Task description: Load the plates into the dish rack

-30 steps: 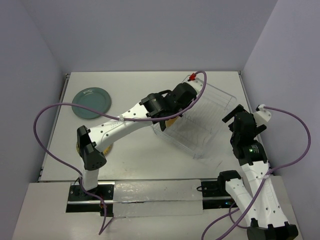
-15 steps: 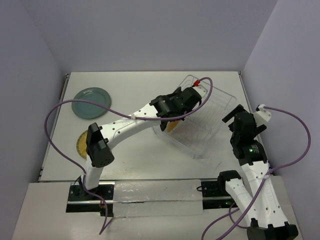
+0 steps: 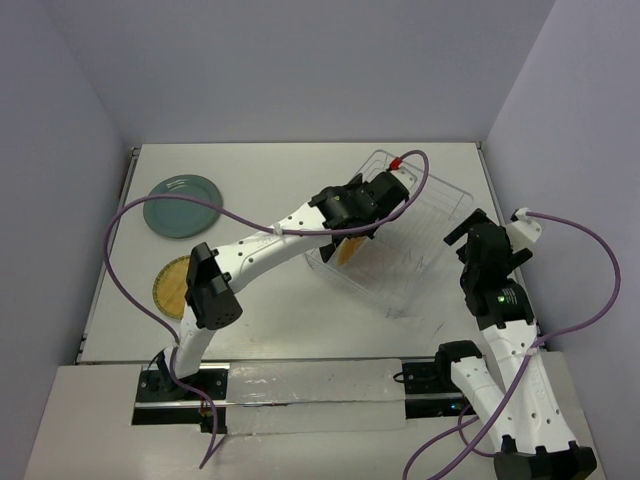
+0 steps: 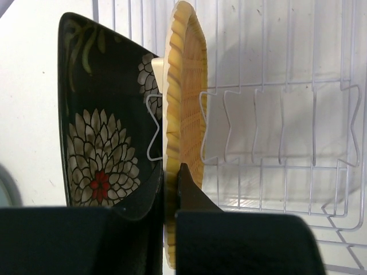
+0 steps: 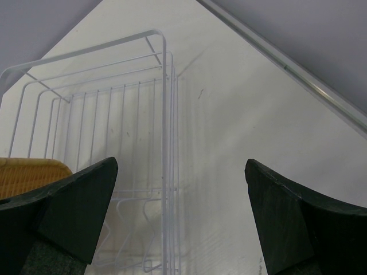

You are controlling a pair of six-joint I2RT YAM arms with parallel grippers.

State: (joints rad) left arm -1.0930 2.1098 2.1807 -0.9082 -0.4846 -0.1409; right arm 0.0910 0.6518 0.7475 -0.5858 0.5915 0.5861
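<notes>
My left gripper [image 4: 171, 173] is shut on the rim of the tan woven plate [image 4: 186, 97], which stands on edge among the prongs of the wire dish rack [image 4: 269, 126]. Just left of it, the black floral plate [image 4: 97, 149] stands upright in the rack. From above, the left gripper [image 3: 352, 236] reaches into the near-left part of the dish rack [image 3: 440, 215]. The teal-grey plate [image 3: 182, 205] and the round yellow woven plate [image 3: 172, 285] lie flat on the table at the left. My right gripper [image 5: 180, 195] hangs open beside the rack's right wall, holding nothing.
The left arm's elbow [image 3: 212, 288] covers part of the yellow plate. Its purple cable [image 3: 150, 215] loops over the teal plate. Right of the rack, the table's raised edge [image 5: 298, 80] runs close by. The right gripper [image 3: 478, 238] sits at the rack's right side.
The left arm has pushed farther over the rack with the tan plate. Its elbow swung right, uncovering the yellow plate. The right arm stayed still.
</notes>
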